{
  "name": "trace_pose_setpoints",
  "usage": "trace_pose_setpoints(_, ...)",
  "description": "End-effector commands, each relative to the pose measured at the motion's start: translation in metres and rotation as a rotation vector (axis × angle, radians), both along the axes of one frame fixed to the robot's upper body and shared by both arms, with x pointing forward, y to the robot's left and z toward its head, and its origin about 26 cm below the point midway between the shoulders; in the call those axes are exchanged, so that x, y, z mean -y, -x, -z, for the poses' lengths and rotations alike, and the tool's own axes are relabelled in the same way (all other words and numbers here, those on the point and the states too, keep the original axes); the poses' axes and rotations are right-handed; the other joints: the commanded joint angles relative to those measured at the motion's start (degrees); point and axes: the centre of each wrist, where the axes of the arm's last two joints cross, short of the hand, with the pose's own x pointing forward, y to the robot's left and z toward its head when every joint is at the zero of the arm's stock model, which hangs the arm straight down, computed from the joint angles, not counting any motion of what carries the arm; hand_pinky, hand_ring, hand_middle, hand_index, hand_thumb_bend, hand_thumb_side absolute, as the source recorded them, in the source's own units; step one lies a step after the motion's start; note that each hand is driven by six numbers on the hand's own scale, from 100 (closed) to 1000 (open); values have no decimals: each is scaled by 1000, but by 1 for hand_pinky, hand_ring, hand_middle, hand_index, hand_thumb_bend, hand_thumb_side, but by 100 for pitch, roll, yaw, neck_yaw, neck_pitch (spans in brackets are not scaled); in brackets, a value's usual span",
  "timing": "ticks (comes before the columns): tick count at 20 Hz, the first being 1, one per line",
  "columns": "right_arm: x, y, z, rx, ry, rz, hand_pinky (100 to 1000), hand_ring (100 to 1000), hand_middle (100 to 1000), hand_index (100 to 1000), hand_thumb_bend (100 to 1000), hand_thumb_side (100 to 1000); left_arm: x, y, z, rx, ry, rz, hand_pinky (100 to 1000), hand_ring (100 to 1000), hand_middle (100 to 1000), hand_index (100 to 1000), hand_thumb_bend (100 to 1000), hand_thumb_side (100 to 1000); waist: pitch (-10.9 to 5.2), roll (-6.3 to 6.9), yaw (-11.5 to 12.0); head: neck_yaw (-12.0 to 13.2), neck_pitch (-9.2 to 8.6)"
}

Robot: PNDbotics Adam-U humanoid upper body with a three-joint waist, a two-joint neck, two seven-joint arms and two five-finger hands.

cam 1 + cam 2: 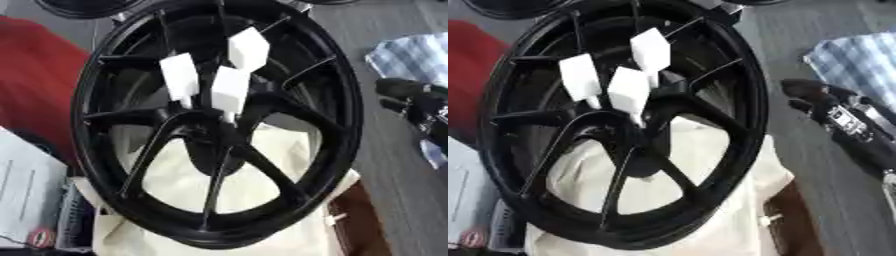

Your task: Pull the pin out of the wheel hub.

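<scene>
The right hand comes in from the right side, a dark shape with silver at the wrist, hanging level with the middle of the wheel but apart from its rim, touching nothing. Its fingers point toward the wheel, yet they are too dark and blurred to read, so I cannot tell whether they are relaxed or curled; nothing shows between them. The left hand appears in neither view. The wheel is black, with thin spokes running from a dark hub out to the rim, and it lies tilted on a cream cloth that shows through the gaps between the lower spokes. Three white pins stand up from the hub area in a close cluster, each a white cube on a thin stem: one on the left, one higher and to the right, one in the middle just below them. All three look seated, none lifted or lying loose. Around the wheel there is a red patch on the left, white papers at the lower left, and a blue checked cloth beyond the hand. By my reading the task has barely started: the reach across the rim, the grasp on a pin and the pull all remain.
</scene>
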Motion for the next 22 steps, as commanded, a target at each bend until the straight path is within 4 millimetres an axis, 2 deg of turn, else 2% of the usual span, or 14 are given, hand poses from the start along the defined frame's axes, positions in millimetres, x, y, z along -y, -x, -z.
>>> trace_pose_setpoints(1,3,2,-9,24,22,-4,1000,996,920,795,100,744,-1,8,-1,-6,-73,-29,850,759,695,842,100,512,-163,3,-2,0,-39)
trace_pose_setpoints(5,3,2,-9,24,25,-5,1000,996,920,795,100,744,6,16,7,-38,-155,-36,852,766,703,848,100,528,-160,12,-9,-12,-47)
trace_pose_setpoints(6,3,2,-9,23,27,-6,1000,996,919,796,100,745,7,18,8,-42,-169,-39,883,816,753,882,140,600,-162,22,-11,-29,-53)
trace_pose_setpoints(10,2,2,-10,17,38,-15,1000,996,919,796,100,746,16,18,17,-71,-279,-49,894,832,770,887,228,658,-186,62,-33,-55,-77)
trace_pose_setpoints(11,2,2,-10,15,39,-15,1000,996,919,796,100,746,21,18,20,-79,-302,-43,899,838,776,888,268,718,-192,64,-31,-62,-80)
trace_pose_setpoints(15,2,2,-9,10,40,-15,1000,996,919,796,100,746,37,15,27,-113,-380,-19,902,844,781,886,302,727,-218,79,-17,-74,-64)
trace_pose_setpoints(22,3,3,-9,4,42,-10,1000,997,918,796,100,748,43,-7,36,-153,-417,-72,898,842,771,873,332,746,-225,111,7,-37,32)
